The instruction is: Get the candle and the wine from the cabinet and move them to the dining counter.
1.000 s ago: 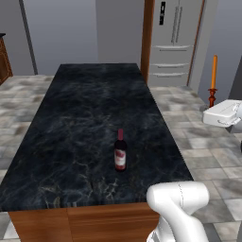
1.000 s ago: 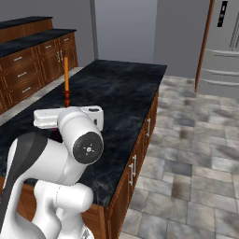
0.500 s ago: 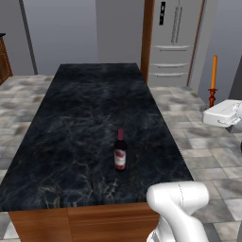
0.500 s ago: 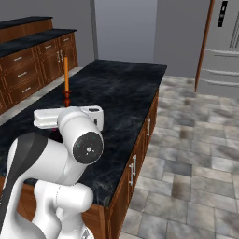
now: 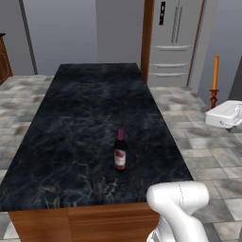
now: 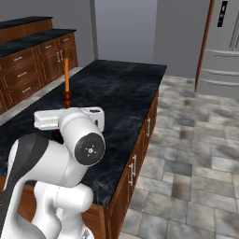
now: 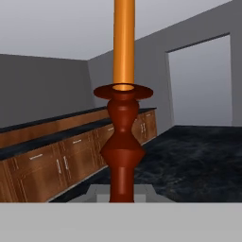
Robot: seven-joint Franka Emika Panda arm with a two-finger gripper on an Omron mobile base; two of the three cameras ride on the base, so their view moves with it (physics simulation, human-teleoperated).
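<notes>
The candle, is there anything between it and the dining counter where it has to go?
Nothing visible blocks it. The gripper is shut on the candle, held upright at the side of the dining counter. The wine stands alone near the counter's close end, leaving most of the marble top free.

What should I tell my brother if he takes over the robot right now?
Gripper: shut on the candle, holding it upright by the bottom of its dark red holder.
Candle: in the air beside the dining counter, seen at the right of the left base view; not set down yet.
Wine: already standing upright on the dining counter, near the robot's end.
Done: wine delivered, candle picked up.
Left: carry the candle over the counter top, probably near the wine, set it down upright and let go.
</notes>
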